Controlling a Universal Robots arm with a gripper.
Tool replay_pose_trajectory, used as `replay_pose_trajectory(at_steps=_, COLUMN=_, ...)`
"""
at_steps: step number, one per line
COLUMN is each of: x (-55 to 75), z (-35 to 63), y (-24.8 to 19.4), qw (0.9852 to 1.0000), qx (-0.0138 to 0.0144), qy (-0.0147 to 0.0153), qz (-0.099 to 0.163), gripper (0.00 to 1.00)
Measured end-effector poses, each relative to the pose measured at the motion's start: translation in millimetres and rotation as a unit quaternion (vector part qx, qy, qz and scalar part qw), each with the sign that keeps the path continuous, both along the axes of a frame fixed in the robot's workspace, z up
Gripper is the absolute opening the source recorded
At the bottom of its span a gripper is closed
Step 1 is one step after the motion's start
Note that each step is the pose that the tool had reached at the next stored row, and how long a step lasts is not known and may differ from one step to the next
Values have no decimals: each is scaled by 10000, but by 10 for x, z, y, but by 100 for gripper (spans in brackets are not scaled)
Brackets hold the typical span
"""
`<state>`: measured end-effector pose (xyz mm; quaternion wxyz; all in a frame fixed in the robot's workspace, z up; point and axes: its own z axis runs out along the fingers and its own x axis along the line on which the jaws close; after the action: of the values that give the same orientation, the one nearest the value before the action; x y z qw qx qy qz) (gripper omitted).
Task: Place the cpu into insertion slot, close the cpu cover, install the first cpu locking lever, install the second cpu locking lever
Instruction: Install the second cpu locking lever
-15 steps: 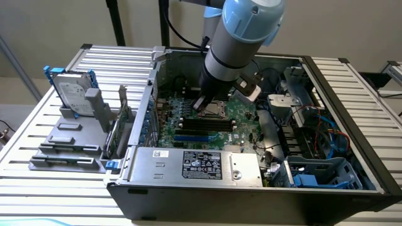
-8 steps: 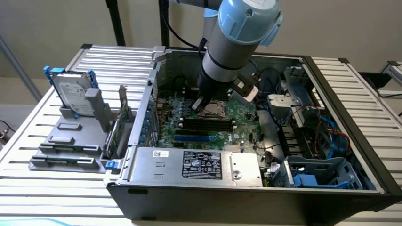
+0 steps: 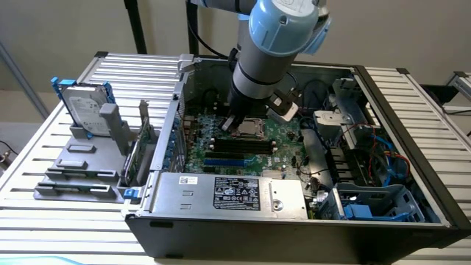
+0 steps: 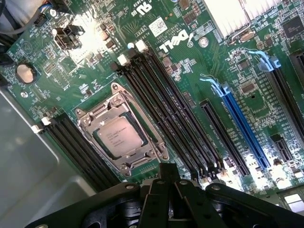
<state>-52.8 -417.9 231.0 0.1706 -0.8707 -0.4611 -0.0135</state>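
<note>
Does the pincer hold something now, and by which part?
Nothing. The pincer is shut and empty, near the chip sitting in its socket.

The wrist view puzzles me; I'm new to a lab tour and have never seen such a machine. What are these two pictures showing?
The grey and blue column is a robot arm reaching into an opened computer case that lies on a slatted table. One picture is taken from a camera standing off to the side, the other from a camera on the arm's wrist, looking down at the green motherboard. The black shape at that picture's edge is the tool, shut and holding nothing. The cpu already sits in the insertion slot, with the cpu cover closed around it. Beside it run long black memory slots and a blue card slot.
</note>
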Motion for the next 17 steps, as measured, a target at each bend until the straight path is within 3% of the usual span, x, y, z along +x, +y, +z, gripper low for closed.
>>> replay_pose_trajectory(at_steps=17, x=-100, z=-251, y=6, qw=10000, qx=0, qy=-46, qz=0, gripper=11)
